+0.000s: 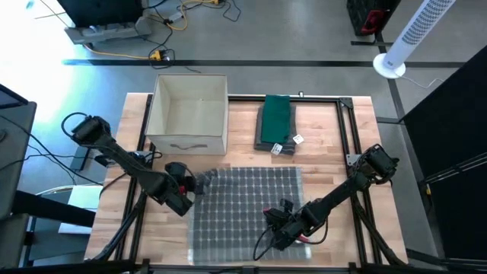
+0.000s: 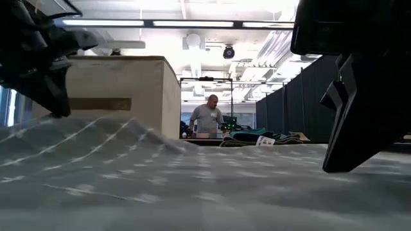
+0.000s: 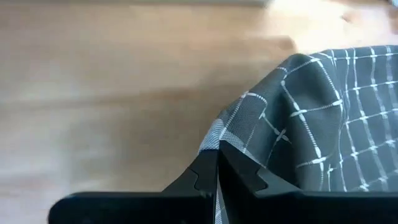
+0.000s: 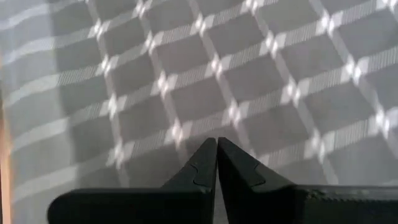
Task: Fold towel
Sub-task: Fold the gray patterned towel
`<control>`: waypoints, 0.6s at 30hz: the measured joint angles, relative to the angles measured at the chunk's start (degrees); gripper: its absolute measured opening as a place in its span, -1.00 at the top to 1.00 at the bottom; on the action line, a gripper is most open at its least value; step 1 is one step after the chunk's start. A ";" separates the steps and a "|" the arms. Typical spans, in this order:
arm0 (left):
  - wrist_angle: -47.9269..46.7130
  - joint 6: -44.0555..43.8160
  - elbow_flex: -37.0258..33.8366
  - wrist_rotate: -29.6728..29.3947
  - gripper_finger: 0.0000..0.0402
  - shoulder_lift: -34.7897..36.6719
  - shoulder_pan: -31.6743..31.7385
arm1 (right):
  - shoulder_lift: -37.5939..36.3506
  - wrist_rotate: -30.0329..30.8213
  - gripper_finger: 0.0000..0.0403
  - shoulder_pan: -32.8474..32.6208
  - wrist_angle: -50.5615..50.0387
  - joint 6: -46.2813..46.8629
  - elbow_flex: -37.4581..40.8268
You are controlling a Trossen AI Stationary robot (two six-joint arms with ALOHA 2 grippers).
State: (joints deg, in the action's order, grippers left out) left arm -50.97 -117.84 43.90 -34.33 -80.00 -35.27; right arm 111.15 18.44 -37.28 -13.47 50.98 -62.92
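Grey checked towel (image 1: 247, 209) spread on wooden table (image 1: 327, 152), left gripper (image 3: 217, 177) clamped on its bunched far-left corner, right gripper (image 4: 217, 163) pinched together low over its near-right part, cardboard box (image 1: 189, 114) behind.

towel (image 1: 247, 209) flat on worktop (image 1: 319, 164) front-centre; box (image 1: 189, 114) behind it at left, folded cloth (image 1: 275, 122) right of box.

Bare wood on the table (image 1: 323, 164) is mostly a strip along the right of the grey checked towel (image 1: 247, 205) and a similar one on its left. The far side's crowded: a big open box (image 1: 189, 114) far-left, a folded green cloth (image 1: 275, 122) just right of it, only a slim gap between them.
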 joint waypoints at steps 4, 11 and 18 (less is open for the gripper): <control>-2.74 -0.28 0.00 -0.56 1.00 0.84 1.16 | 0.00 -0.31 1.00 0.53 0.22 -0.95 0.00; 5.74 3.59 0.00 -0.78 1.00 0.07 1.23 | 0.00 0.68 1.00 0.93 0.37 -3.04 0.00; 0.65 4.06 0.00 -0.33 1.00 0.08 1.23 | -0.37 -3.99 1.00 0.89 1.51 -1.37 3.47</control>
State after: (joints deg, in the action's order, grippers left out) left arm -50.31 -113.78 43.90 -34.66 -79.92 -34.04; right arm 110.78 14.45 -36.38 -11.96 49.61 -59.44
